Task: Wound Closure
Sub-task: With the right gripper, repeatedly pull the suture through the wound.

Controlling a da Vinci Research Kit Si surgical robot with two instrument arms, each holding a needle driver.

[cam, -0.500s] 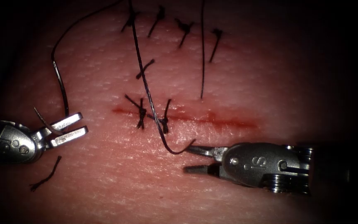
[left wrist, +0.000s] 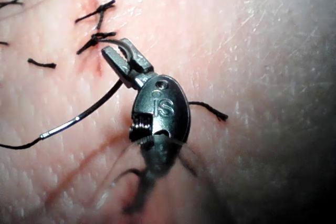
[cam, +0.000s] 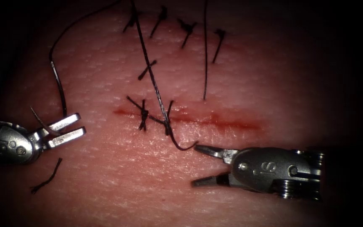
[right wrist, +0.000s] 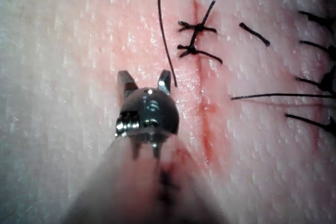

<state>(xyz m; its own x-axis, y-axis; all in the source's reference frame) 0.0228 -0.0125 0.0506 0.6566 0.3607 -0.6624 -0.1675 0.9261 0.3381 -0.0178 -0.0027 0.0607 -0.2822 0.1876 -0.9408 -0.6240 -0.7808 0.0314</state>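
Steel left claw (cam: 70,126) grips curved needle (cam: 43,122); right claw (cam: 200,164) gapes empty.

The endoscope looks down from above and in front at the tissue (cam: 106,176), with the cut (cam: 215,122) across mid-frame. Each wrist camera looks along its own shaft from very close at its tool: left tool (left wrist: 126,59), right tool (right wrist: 144,81). All three views share the cut and its knotted stitches (cam: 143,114).

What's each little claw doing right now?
Left tool shut on the needle, left of the cut. Right tool open, empty. Thread lies across the stitches.
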